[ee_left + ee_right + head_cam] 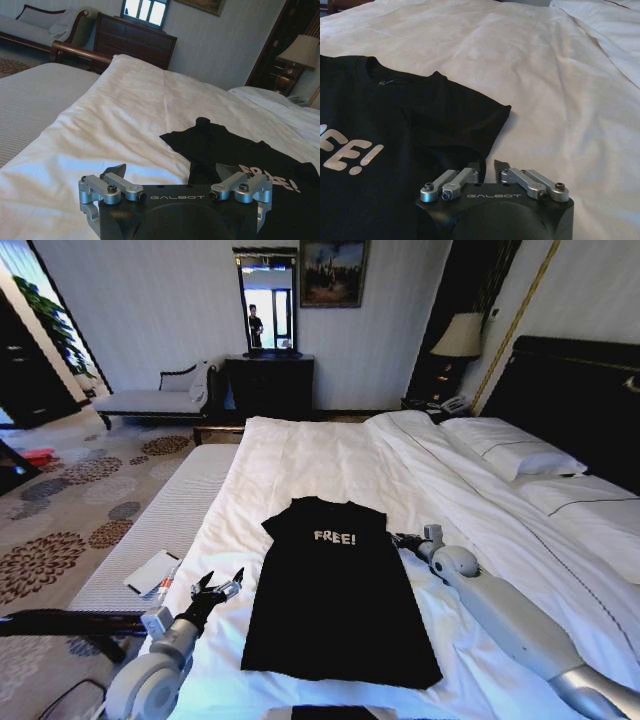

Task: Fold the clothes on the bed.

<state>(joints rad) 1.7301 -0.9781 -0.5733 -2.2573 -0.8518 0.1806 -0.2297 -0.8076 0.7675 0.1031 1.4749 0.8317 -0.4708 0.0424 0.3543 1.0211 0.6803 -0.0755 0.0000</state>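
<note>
On the left side of the large bed with white duvet and dark wooden headboard (330, 455), a flat white-and-dark card (153, 572) lies on the grey striped mattress edge. Near it the left gripper (218, 590) hovers over the duvet with its fingers spread wide and nothing between them, just beside the shirt's edge. At the middle, the black short-sleeved T-shirt of soft fabric with white "FREE!" lettering (335, 590) lies flat, with the sleeves spread out. To its right, the right gripper (487, 167) sits by the shirt's shoulder, fingers almost closed with a small gap, holding nothing.
</note>
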